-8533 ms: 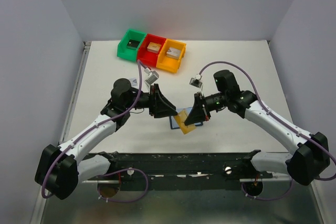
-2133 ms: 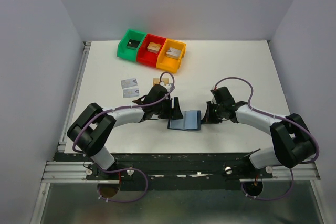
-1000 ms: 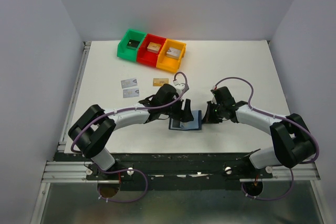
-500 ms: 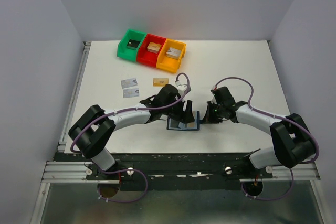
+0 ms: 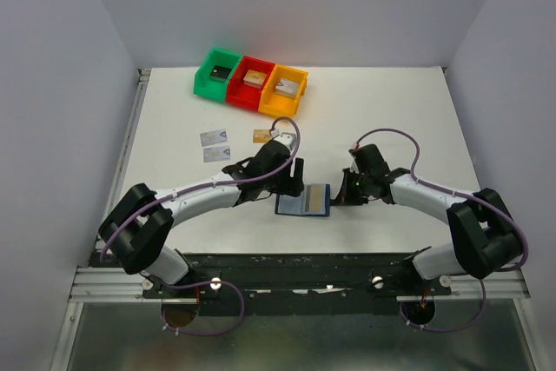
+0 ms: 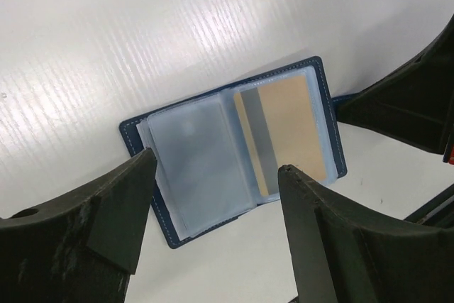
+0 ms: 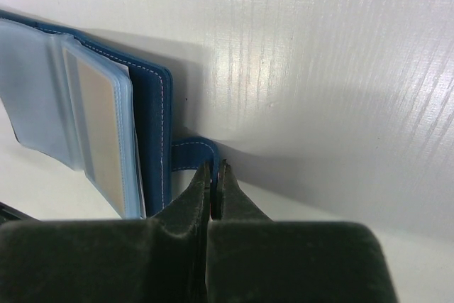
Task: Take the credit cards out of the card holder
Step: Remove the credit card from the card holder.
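Holder lies open and flat, directly under left gripper; jaws wide, nothing held. Tan card sits in the pocket on the right-arm side, long axis across the closing line. Right gripper clenched at strap, probably pinning it.

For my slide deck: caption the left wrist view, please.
Open left gripper hovers over the open navy-blue booklet card holder, a thin tan-gold card inside.
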`<action>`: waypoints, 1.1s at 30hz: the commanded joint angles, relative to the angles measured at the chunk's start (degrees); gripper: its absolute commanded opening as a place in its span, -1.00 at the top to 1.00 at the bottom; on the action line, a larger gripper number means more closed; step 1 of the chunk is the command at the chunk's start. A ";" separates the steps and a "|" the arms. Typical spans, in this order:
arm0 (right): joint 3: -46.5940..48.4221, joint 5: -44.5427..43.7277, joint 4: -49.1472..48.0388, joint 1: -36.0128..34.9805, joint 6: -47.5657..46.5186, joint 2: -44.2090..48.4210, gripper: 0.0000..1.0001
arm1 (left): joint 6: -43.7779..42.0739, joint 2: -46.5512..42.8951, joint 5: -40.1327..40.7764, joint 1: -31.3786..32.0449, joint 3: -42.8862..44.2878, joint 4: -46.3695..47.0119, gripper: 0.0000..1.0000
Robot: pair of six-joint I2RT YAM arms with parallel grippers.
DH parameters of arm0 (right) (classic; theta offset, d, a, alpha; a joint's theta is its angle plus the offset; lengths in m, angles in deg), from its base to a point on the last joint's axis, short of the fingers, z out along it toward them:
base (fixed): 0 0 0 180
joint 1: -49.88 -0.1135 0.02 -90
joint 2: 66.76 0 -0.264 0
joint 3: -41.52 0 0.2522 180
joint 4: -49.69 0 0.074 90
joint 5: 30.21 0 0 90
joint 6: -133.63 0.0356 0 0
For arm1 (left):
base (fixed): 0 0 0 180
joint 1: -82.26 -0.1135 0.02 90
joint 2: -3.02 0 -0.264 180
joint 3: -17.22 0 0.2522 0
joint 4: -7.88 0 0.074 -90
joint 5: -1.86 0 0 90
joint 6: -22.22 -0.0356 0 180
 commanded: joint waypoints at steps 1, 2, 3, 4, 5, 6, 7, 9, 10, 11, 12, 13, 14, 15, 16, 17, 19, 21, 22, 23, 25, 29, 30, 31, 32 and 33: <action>-0.76 0.49 -0.68 0.11 -0.02 0.90 0.99 | -0.47 -1.54 3.22 0.44 -0.10 -0.47 -0.60; -0.85 0.58 -0.77 0.11 -0.11 0.81 0.99 | -0.65 -0.92 1.46 0.52 0.25 0.41 -0.58; -0.85 0.58 -0.86 0.11 -0.11 0.81 0.99 | -0.91 -0.22 0.23 0.96 0.86 0.76 -0.57; -0.85 0.58 -0.77 0.02 -0.11 0.81 0.99 | -1.61 0.92 -0.74 1.40 1.48 1.11 -0.55; -0.94 0.75 -0.94 0.11 -0.11 0.81 0.99 | -2.14 2.06 -0.75 2.01 2.53 0.77 -0.55; -0.85 0.75 -0.94 0.20 -0.03 0.81 0.99 | -2.84 3.03 -2.41 2.54 3.50 0.33 -0.54; -0.85 0.84 -0.94 0.03 -0.02 0.81 0.99 | -3.37 4.17 -2.51 3.16 4.64 -0.37 -0.54; -0.85 1.02 -0.86 0.02 -0.11 0.81 0.99 | -4.08 5.84 -2.51 3.95 6.40 -1.69 -0.53; -0.76 1.19 -0.94 0.11 -0.20 0.81 0.99 | -4.34 6.46 -2.77 4.21 6.93 -1.96 -0.51; -0.76 1.37 -1.03 0.02 -0.20 0.72 0.99 | -4.60 6.99 -2.95 4.39 7.46 -1.96 -0.49; -0.85 1.46 -1.12 0.20 -0.29 0.72 0.99 | -4.95 7.43 -3.04 4.65 7.81 -2.22 -0.48; -0.85 1.63 -1.21 0.11 -0.38 0.72 0.99 | -5.13 7.96 -3.04 4.83 8.25 -2.22 -0.48; -0.85 1.81 -1.30 0.02 -0.38 0.72 0.99 | -5.31 8.31 -2.95 5.01 8.86 -2.57 -0.48; -0.94 1.89 -1.38 0.11 -0.38 0.72 0.99 | -5.48 8.92 -2.78 5.27 9.39 -3.01 -0.47; -0.94 2.16 -1.56 0.11 -0.29 0.90 0.99 | -5.66 9.54 -2.78 5.36 9.92 -3.45 -0.47; -0.94 2.33 -1.73 0.11 -0.38 0.81 0.99 | -5.83 10.24 -2.86 5.53 10.53 -3.80 -0.47; -1.20 3.12 -2.35 0.11 -0.38 1.07 0.99 | -6.19 11.56 -2.34 6.06 12.02 -5.03 -0.47; -1.55 3.74 -3.14 0.02 -0.38 1.42 0.99 | -6.45 12.61 -1.37 6.50 13.08 -6.35 -0.47; -1.73 4.09 -3.58 0.02 -0.38 1.60 0.99 | -6.54 12.97 -1.28 6.59 13.43 -6.88 -0.47; -1.99 4.27 -3.93 0.11 -0.46 1.86 0.99 | -6.54 13.41 -1.28 6.68 13.70 -7.32 -0.47; -2.43 4.79 -4.63 0.11 -0.38 2.30 0.99 | -6.45 13.93 0.28 6.76 14.05 -7.76 -0.47; -2.96 5.76 -5.69 0.02 -0.46 3.36 0.99 | -6.28 14.81 1.18 6.85 14.58 -8.64 -0.47; -3.13 6.02 -5.95 0.20 -0.64 3.71 0.99 | -6.19 14.82 1.53 6.85 14.58 -8.90 -0.47; -3.40 6.11 -6.30 0.20 -0.73 4.06 0.99 | -6.19 14.64 1.79 6.85 14.49 -8.90 -0.47; -3.75 6.29 -6.57 0.03 -0.64 4.50 0.99 | -6.19 14.55 1.97 6.85 14.41 -8.90 -0.47; -3.84 6.20 -6.74 0.11 -0.81 5.02 0.99 | -6.19 14.47 2.14 6.85 14.32 -8.90 -0.47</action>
